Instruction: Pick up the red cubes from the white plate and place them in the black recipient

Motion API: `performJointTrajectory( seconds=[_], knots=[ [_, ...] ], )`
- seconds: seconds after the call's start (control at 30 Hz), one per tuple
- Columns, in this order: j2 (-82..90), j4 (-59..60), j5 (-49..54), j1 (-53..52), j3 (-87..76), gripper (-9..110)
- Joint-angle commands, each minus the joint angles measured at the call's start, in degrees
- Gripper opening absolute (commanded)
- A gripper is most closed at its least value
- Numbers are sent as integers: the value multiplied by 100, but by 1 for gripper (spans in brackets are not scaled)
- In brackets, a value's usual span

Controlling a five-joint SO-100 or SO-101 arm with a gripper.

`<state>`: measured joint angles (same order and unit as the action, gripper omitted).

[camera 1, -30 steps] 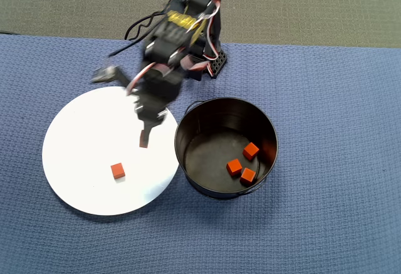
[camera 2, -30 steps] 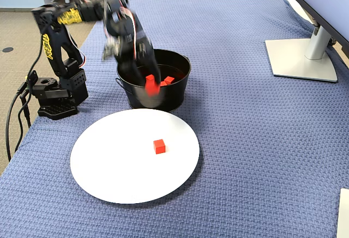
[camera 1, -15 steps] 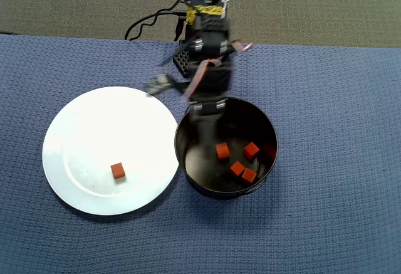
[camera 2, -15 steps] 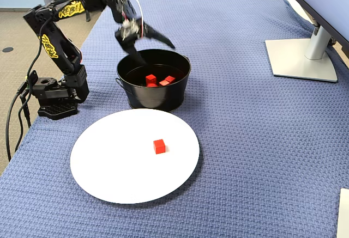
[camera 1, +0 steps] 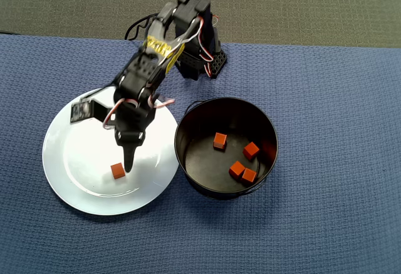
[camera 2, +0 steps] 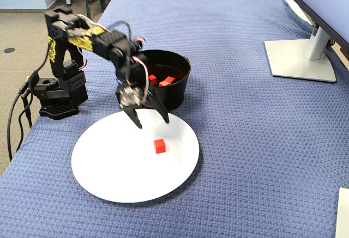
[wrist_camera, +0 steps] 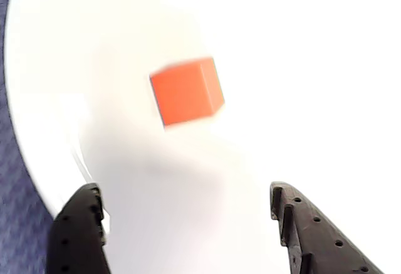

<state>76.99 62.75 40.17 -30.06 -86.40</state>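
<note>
Gripper [camera 2: 151, 121], empty and spread wide, has swung back from the black recipient [camera 1: 188, 130] (four red cubes [camera 1: 220, 140] now inside) and hovers with the last cube [wrist_camera: 187, 91] just ahead on the white plate [camera 1: 69, 161], leaving one pick.

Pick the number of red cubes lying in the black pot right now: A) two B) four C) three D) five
B: the overhead view shows four red cubes inside the black pot, and a fifth cube alone on the white plate by the open gripper.
</note>
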Motion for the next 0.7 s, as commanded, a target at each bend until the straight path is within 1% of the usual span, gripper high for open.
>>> performJointTrajectory(
  seconds=[0.0,0.17,0.3,0.5,0.67],
  knots=[
    [-457,-167,105,-53,844,23],
    [-1134,-62,79,-18,1468,22],
    [-1274,-44,272,-44,1556,22],
    [-1424,-26,817,-35,1547,22],
    [-1538,141,1784,-149,1556,22]
  ],
)
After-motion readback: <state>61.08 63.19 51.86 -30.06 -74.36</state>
